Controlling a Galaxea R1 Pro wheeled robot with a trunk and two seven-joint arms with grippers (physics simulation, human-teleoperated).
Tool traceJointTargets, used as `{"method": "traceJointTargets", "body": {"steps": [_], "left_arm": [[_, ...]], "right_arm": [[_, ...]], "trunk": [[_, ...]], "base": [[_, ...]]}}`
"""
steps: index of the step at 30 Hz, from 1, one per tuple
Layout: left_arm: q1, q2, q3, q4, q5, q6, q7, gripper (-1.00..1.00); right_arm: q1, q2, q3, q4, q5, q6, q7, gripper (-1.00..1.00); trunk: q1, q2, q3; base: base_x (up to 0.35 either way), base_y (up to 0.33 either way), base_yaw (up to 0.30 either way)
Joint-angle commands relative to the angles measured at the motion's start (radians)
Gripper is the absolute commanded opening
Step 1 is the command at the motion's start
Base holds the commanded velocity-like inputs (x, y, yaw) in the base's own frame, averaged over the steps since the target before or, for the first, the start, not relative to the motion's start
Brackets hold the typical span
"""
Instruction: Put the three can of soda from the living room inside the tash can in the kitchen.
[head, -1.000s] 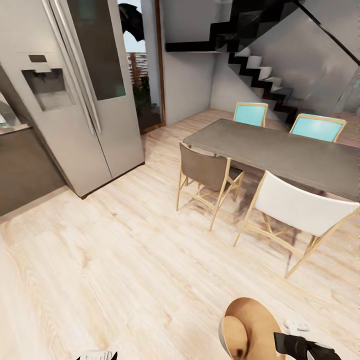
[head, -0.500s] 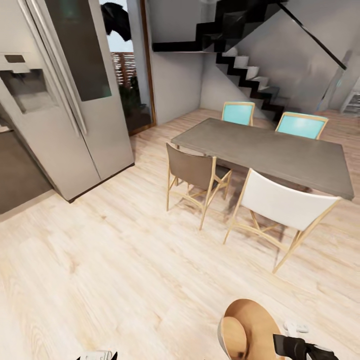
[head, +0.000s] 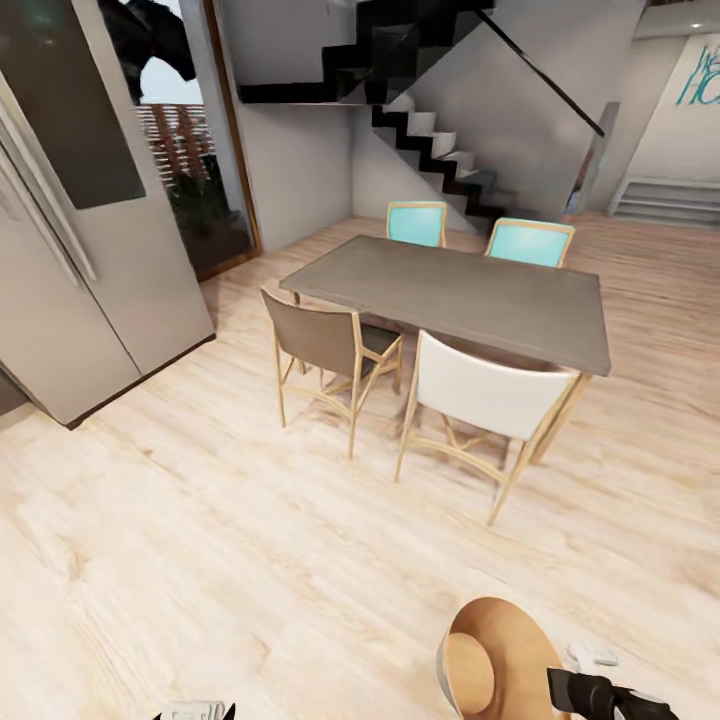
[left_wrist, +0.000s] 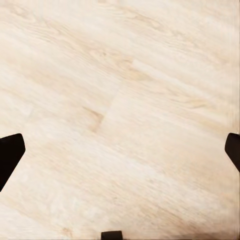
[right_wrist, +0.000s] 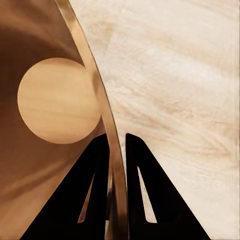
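My right gripper (right_wrist: 116, 150) is clamped on the rim of the tash can (head: 495, 660), held above the wood floor (head: 250, 560). My left gripper (left_wrist: 120, 150) seems wide apart over bare floor.

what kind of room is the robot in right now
Likely a home's open dining area beside a kitchen: a grey dining table with four chairs, a steel fridge nearby, and a black staircase behind, all on light wood floor.
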Motion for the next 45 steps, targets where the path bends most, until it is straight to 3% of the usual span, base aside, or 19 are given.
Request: {"method": "traceJointTargets", "body": {"steps": [1,12,24,33,45], "left_arm": [[0.0,0.0,0.0,0.0,0.0,0.0,0.0,1.0],[0.0,0.0,0.001,0.0,0.001,-0.007,-0.001,1.0],[0.0,0.0,0.0,0.001,0.0,-0.005,0.0,1.0],[0.001,0.0,0.0,0.001,0.0,-0.005,-0.001,1.0],[0.0,0.0,0.0,0.0,0.0,-0.005,-0.002,1.0]], "right_arm": [[0.0,0.0,-0.002,0.0,-0.008,0.001,0.006,-1.0],[0.004,0.005,0.0,0.0,-0.008,-0.001,0.006,-1.0],[0.007,0.005,-0.004,0.0,-0.01,-0.001,0.005,-1.0],[0.007,0.004,-0.047,0.0,-0.009,-0.001,0.006,-1.0],[0.007,0.003,-0.058,-0.001,-0.007,-0.001,0.006,-1.0]], "trunk": [[0.0,0.0,0.0],[0.0,0.0,0.0],[0.0,0.0,0.009],[0.0,0.0,0.017],[0.0,0.0,0.023]], "base": [[0.0,-0.291,-0.163],[0.0,-0.275,-0.028],[0.0,-0.104,-0.18],[0.0,-0.26,-0.219],[0.0,-0.285,-0.139]]}}
